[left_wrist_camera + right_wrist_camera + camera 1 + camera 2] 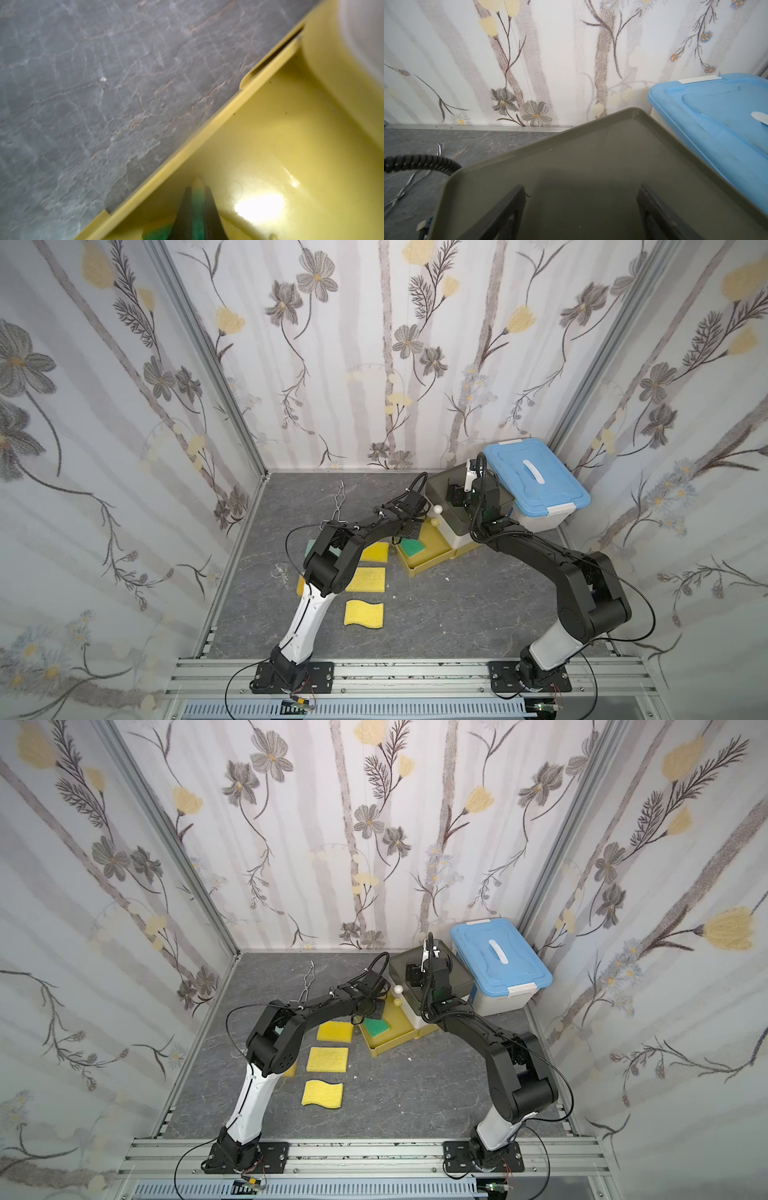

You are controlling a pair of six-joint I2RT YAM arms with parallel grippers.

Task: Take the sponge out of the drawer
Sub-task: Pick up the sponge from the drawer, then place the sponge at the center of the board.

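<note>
A green-and-yellow sponge lies in the pulled-out yellow drawer at the foot of a small drawer unit. My left gripper reaches down into the drawer and is shut on the sponge, whose green layer shows squeezed between the two dark fingers. My right gripper hovers open over the unit's olive top, with nothing between its fingers.
A white box with a blue lid stands right of the drawer unit. Three yellow sponges lie on the grey table left of the drawer. Metal tongs lie toward the back wall. A white knob and a yellow knob stick out from the unit's front.
</note>
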